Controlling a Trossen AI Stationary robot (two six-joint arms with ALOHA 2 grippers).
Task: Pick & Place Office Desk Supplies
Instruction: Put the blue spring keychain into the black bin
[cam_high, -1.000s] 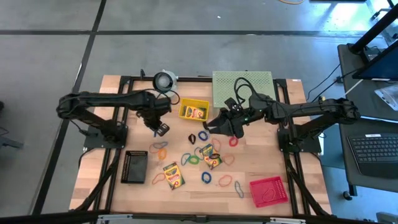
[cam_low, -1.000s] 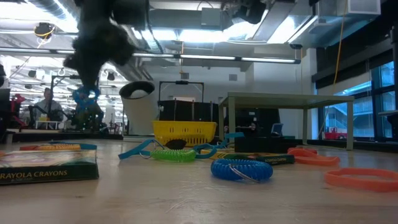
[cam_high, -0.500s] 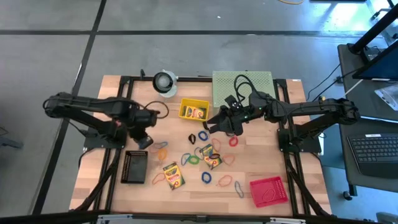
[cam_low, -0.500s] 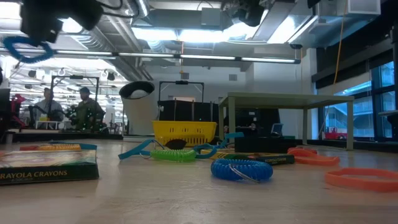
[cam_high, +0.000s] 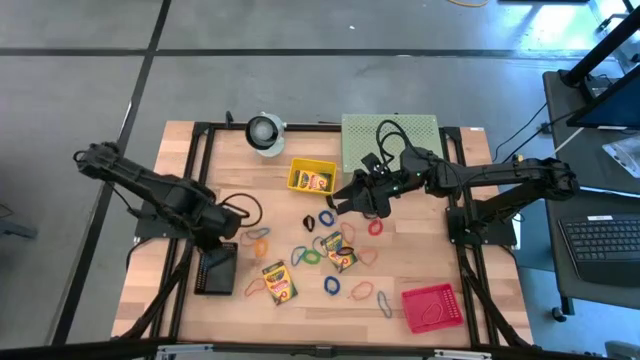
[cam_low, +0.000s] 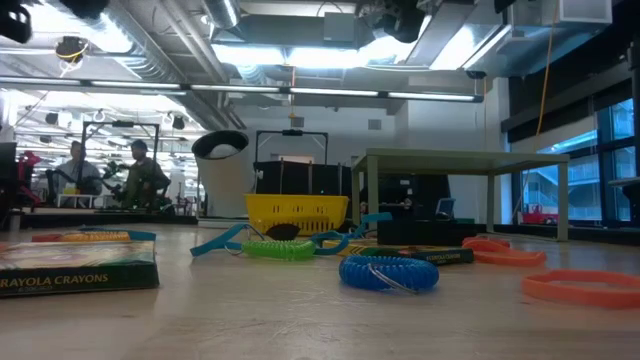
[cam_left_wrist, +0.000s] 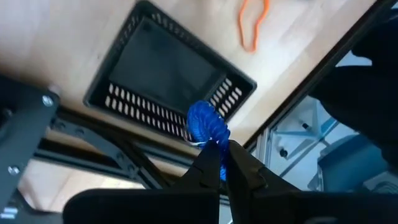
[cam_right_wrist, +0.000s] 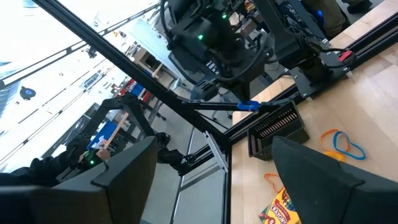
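Observation:
My left gripper (cam_high: 222, 240) is shut on a blue coiled band (cam_left_wrist: 207, 123) and hangs over the far end of the black basket (cam_high: 216, 268), which also shows in the left wrist view (cam_left_wrist: 168, 81). My right gripper (cam_high: 340, 202) is open and empty above the table's middle, near the yellow basket (cam_high: 312, 178), which holds a crayon box. Two more crayon boxes (cam_high: 279, 282) (cam_high: 338, 250) and several coloured bands (cam_high: 330, 285) lie flat on the wood. In the low view a blue coil (cam_low: 388, 272) lies on the table. My left gripper pinches the blue coiled band between its two fingertips (cam_left_wrist: 239, 163), by the part of the coil nearest them (cam_left_wrist: 215, 146). The fingers come from above, slanting down. The band sticks out past the tips, lifted clear above the black basket.
A red basket (cam_high: 432, 306) with a band in it stands at the near right. A white-and-grey roll (cam_high: 265, 131) and a pale green perforated stand (cam_high: 390, 140) are at the far edge. People show in the room beyond (cam_low: 140, 175).
My left gripper has carried the blue band from beside the yellow basket toward the table's left and near edges, and now hangs over the black basket. It has left the low view. The band stays clear of the table.

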